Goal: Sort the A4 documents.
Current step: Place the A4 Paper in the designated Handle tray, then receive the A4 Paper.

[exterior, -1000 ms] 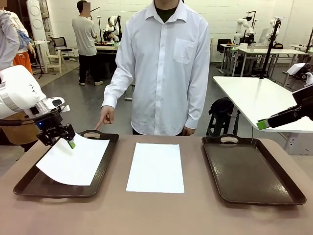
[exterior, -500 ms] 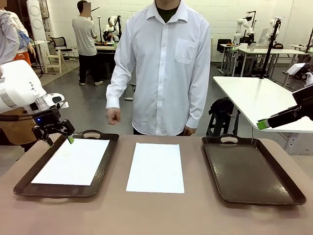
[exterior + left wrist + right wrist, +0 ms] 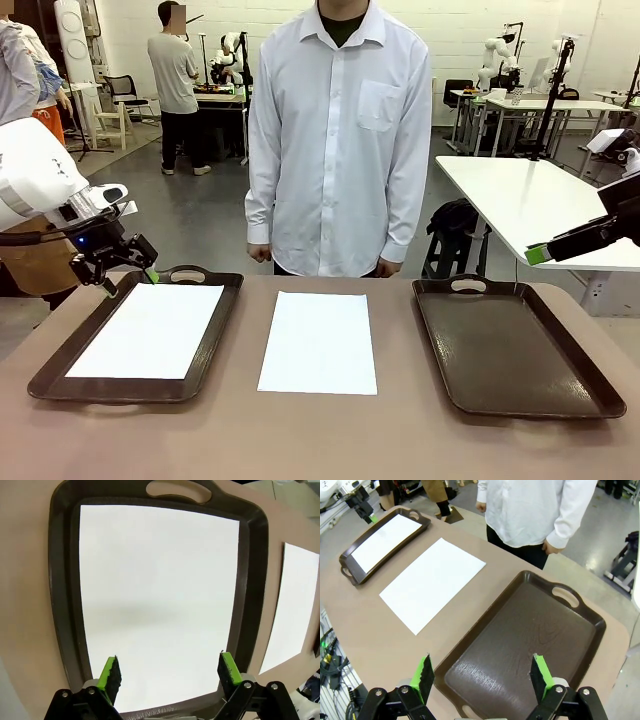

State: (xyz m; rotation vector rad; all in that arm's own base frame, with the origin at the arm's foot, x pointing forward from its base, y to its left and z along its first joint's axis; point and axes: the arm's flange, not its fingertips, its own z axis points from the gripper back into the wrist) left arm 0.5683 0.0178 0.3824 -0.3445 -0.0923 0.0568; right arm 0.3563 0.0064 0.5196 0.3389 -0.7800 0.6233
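Note:
One A4 document (image 3: 148,329) lies flat inside the left dark brown tray (image 3: 58,360); the left wrist view shows this sheet (image 3: 157,600) spread across the tray floor. A second A4 document (image 3: 320,341) rests on the bare table between the trays, also seen as the white sheet (image 3: 432,582) in the right wrist view. My left gripper (image 3: 128,278) hovers open over the left tray's far left corner, holding nothing; its green fingers (image 3: 111,676) stand wide apart. My right gripper (image 3: 482,677) is open high above the right tray (image 3: 530,640), which holds no paper.
A person in a white shirt (image 3: 340,140) stands at the far table edge, arms down at the sides. The right tray (image 3: 505,345) sits at the table's right. A white table (image 3: 530,200) stands behind at the right.
The sheet dropped from my left gripper and now lies flat in the left tray. The gripper opened and lifted slightly. The person's pointing hand withdrew to the side.

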